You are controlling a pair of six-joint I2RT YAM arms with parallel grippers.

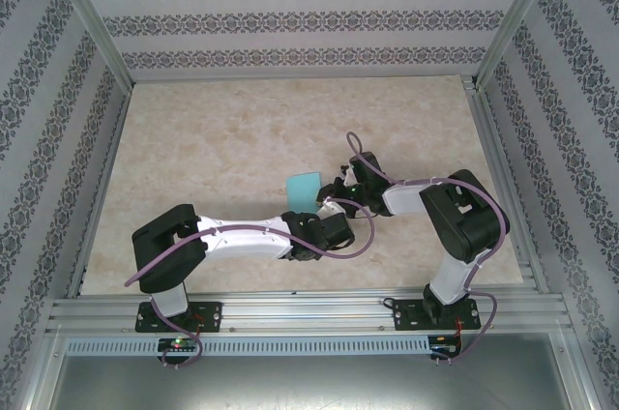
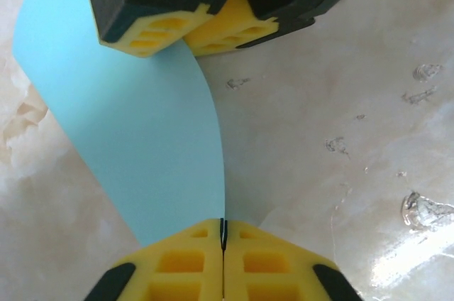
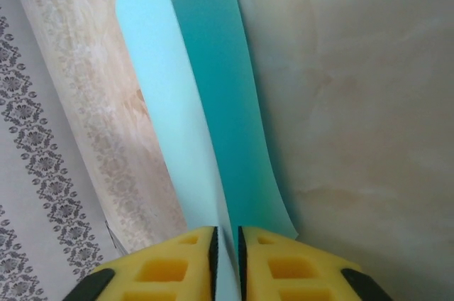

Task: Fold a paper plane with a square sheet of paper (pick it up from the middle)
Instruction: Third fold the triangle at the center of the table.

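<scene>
At the centre of the top external view, one square sheet of paper (image 1: 303, 185), turquoise-blue and unmarked, stands raised off the marbled table (image 1: 193, 139) where the two arms meet. Count: one sheet, two arms, two grippers. Left arm (image 1: 232, 236) reaches in from the lower left of that frame; right arm (image 1: 464, 217) bends in from the right. Left gripper (image 2: 223, 244): in its wrist view the two yellow pads at the bottom edge are pressed fully together, with one edge of the sheet pinched in the seam between them; the paper rises from there in a broad curve towards the upper left of the frame. The other gripper's yellow pads sit against the sheet's far end at the top of that view. Right gripper (image 3: 227, 255): in its wrist view the yellow pads at the bottom edge stand a narrow slit apart, the sheet runs up through that slit, and no pad is seen pressing on it. Above the slit the sheet is bowed and shows two faces, one pale and one darker teal. Patterned wall (image 1: 290, 14) panels enclose the table on three sides.
</scene>
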